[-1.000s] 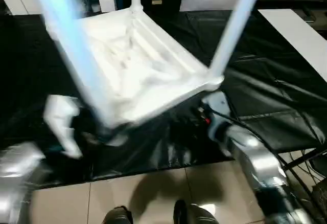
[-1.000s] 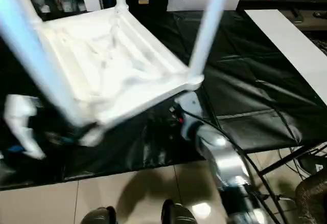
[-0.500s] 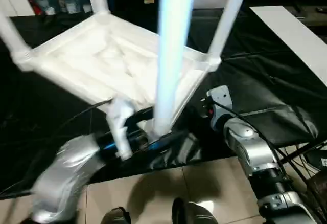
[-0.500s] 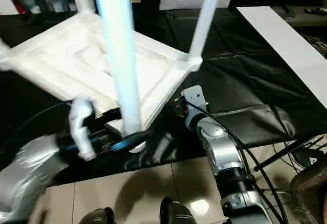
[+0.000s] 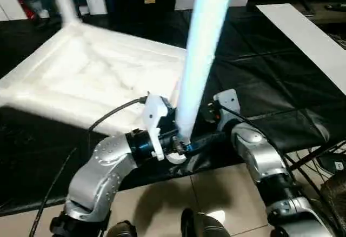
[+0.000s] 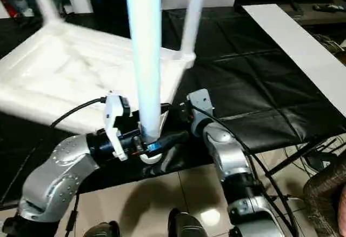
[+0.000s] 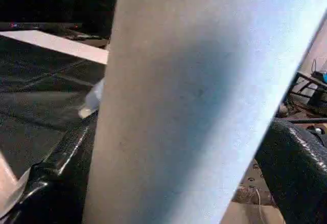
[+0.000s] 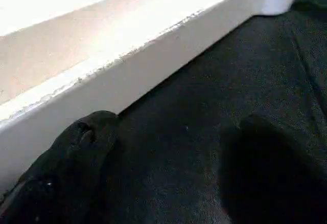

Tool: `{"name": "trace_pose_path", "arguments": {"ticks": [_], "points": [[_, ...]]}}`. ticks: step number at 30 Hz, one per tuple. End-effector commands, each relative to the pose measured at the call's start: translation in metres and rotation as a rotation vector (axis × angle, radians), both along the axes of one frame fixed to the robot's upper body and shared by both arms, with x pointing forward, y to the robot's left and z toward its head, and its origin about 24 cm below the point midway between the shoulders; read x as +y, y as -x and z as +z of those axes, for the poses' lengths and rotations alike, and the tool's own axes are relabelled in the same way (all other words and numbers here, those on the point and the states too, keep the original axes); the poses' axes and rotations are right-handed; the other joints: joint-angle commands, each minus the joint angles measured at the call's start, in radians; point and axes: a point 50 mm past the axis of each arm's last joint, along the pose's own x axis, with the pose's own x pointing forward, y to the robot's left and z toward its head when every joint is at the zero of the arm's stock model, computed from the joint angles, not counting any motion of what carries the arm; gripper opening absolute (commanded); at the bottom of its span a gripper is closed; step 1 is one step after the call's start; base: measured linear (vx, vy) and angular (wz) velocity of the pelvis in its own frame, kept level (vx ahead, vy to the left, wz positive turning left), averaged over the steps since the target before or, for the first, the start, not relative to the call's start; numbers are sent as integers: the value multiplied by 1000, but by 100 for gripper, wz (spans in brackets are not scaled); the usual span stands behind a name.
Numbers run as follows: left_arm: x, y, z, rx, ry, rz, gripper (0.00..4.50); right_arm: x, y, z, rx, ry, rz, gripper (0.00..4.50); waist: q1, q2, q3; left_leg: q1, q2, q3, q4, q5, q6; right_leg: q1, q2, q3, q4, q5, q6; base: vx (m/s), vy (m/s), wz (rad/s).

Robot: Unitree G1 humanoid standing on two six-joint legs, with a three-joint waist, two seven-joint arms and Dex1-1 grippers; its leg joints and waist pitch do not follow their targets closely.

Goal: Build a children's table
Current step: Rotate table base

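1. Children's table [image 5: 92,80]: white plastic, upside down with ribbed underside up, upper left of frame, on black sheeting [image 5: 270,74].
2. Near leg [image 6: 145,58]: tapered, upright, centre of frame.
3. Left gripper [image 6: 147,146]: fingers wide apart on either side of the near leg's base, holding it.
4. Right gripper [image 8: 168,168]: fingers spread wide, one finger [image 8: 71,152] touching the tabletop's edge; nothing visibly clamped.

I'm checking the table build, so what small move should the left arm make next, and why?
Probably keep swinging the near leg to the right to turn the table. The left gripper sits around that leg's base with jaws wide, and the upturned tabletop lies on the black cover.
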Motion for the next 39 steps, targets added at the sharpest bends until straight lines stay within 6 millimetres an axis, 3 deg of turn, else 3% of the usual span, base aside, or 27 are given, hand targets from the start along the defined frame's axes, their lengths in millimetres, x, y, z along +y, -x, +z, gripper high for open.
{"name": "trace_pose_path", "arguments": {"ticks": [1,7,11,15,17,20,23,26,27,28,31,34,36,37,39], "points": [[-24,9,2,-9,14,-113,447,35,0,12,-43,-50,148,450,13,10,-73,0,23,-6,-54,-221,63,70,-63,40,-64,-399,-123,0,0,0],[-32,2,4,-34,21,-98,447,38,-4,13,-47,-53,148,450,15,15,-79,1,26,-5,-52,-192,77,74,-63,42,-51,-296,-170,0,0,0],[-31,-4,4,-59,5,-78,447,35,-5,12,-49,-51,137,450,16,14,-80,1,26,-5,-52,-194,81,76,-64,42,-52,-302,-172,0,0,0],[-21,-14,2,-94,-59,-22,447,18,-7,11,-53,-39,85,450,17,13,-79,2,26,-5,-53,-200,81,75,-63,41,-55,-320,-164,0,0,0],[-6,-23,-3,-106,-124,19,447,2,-8,11,-57,-28,48,450,18,15,-79,3,24,-6,-52,-202,75,76,-63,41,-55,-336,-152,0,0,0],[13,-30,-8,-112,-199,60,447,-19,-7,13,-71,-19,4,450,21,22,-80,6,24,-5,-51,-193,73,74,-62,42,-53,-322,-159,0,0,0],[29,-30,-12,-101,-247,42,447,-34,-4,15,-84,-12,-8,450,29,22,-79,9,26,-3,-53,-189,73,73,-61,44,-50,-303,-171,0,0,0],[47,-26,-20,-63,-304,-29,447,-47,3,21,-105,-8,43,450,33,21,-77,9,24,-3,-55,-209,72,74,-61,44,-54,-342,-158,0,0,0],[57,-24,-26,-57,-374,-75,419,-51,10,25,-110,-8,110,450,33,17,-76,11,23,-3,-56,-217,75,73,-60,43,-58,-364,-150,0,0,0],[62,-24,-30,-54,-415,-98,411,-53,14,27,-113,0,154,450,36,19,-75,12,22,-4,-57,-228,76,72,-60,43,-62,-404,-129,0,0,0],[73,-30,-37,-65,-519,-132,398,-58,30,33,-102,1,299,450,39,20,-76,16,26,-6,-57,-235,77,69,-63,44,-64,-435,-113,0,0,0],[77,-36,-39,-77,-567,-144,368,-62,44,36,-78,5,409,450,44,18,-77,15,29,-7,-59,-233,85,69,-64,45,-65,-428,-116,0,0,0],[77,-39,-41,-87,-595,-162,363,-67,53,39,-65,3,464,450,56,14,-78,15,29,-5,-56,-225,89,70,-67,47,-67,-439,-114,0,0,0],[76,-40,-41,-88,-604,-175,338,-69,56,41,-55,0,484,450,59,14,-79,15,29,-5,-56,-221,88,70,-68,47,-65,-439,-118,0,0,0],[73,-45,-41,-94,-616,-203,326,-74,65,43,-34,15,542,450,63,11,-77,12,27,-5,-56,-223,89,70,-69,45,-72,-476,-104,0,0,0]]}}
